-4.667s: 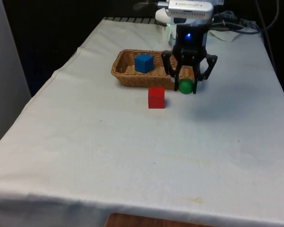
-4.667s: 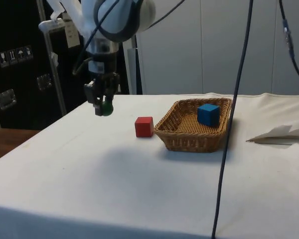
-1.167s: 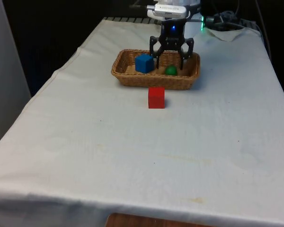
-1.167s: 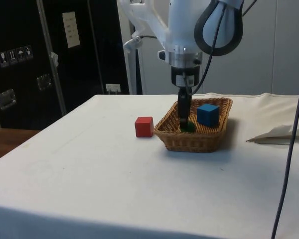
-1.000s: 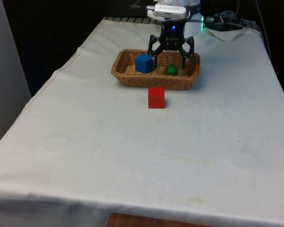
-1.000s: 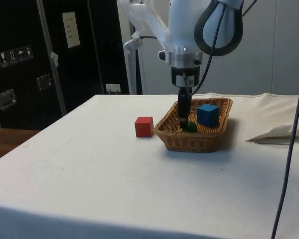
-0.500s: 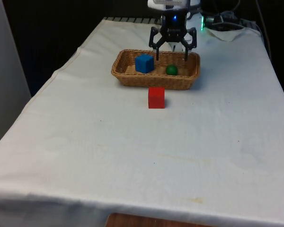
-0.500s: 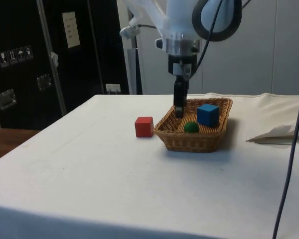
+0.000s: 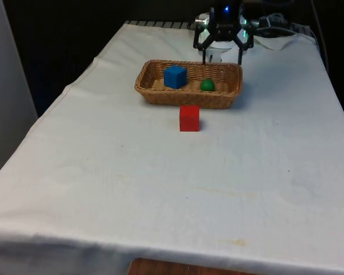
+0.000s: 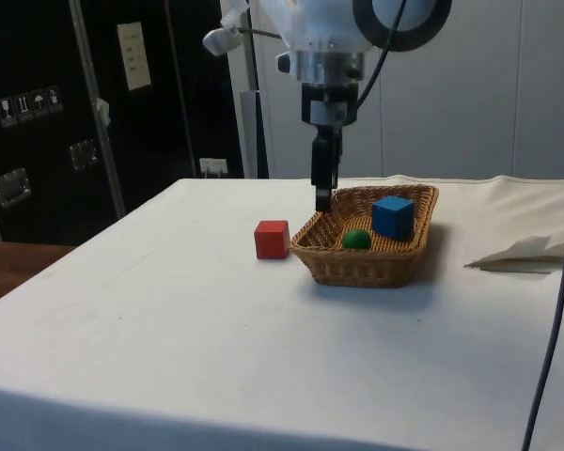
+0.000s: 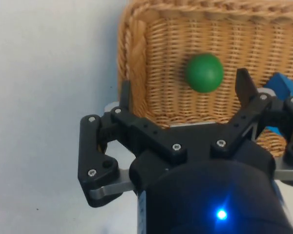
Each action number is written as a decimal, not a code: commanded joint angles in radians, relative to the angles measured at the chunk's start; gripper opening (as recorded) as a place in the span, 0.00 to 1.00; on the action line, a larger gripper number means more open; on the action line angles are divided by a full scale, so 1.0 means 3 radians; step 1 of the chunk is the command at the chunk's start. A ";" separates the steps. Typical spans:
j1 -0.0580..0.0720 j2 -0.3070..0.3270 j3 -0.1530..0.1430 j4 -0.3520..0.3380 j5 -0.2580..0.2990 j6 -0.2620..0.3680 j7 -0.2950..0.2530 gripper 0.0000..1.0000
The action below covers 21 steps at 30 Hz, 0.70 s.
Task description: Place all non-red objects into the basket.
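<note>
A woven wicker basket [image 9: 155, 91] [image 10: 331, 258] [image 11: 136, 63] stands on the white cloth. Inside it lie a green ball [image 9: 207, 85] [image 10: 357, 240] [image 11: 204, 72] and a blue cube [image 9: 175, 76] [image 10: 393, 215] [image 11: 286, 86]. A red cube [image 9: 189, 118] [image 10: 272, 239] rests on the cloth just outside the basket, on the side nearer the front camera. My gripper [image 9: 222, 54] [image 10: 321, 198] [image 11: 183, 90] hangs open and empty above the basket's right end in the front view, well above the green ball.
Crumpled white paper [image 10: 531, 254] lies on the cloth beyond the basket in the side view. Cables [image 9: 286, 26] trail at the table's far end. Broad bare cloth [image 9: 178, 183] stretches toward the near edge.
The gripper had carried the green ball from beside the basket into it and released it. Over the last second it has risen open, away from the ball, toward the basket's right end.
</note>
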 commanded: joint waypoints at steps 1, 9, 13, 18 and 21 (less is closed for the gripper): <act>0.0023 0.0040 0.0043 0.0053 0.0017 -0.0043 0.0053 1.00; 0.0030 0.0100 0.0183 0.0243 0.0033 -0.0163 0.0170 1.00; 0.0030 0.0090 0.0227 0.0330 0.0033 -0.0247 0.0220 1.00; 0.0027 0.0053 0.0237 0.0373 0.0040 -0.0303 0.0247 1.00; 0.0033 0.0013 0.0240 0.0387 0.0060 -0.0330 0.0283 1.00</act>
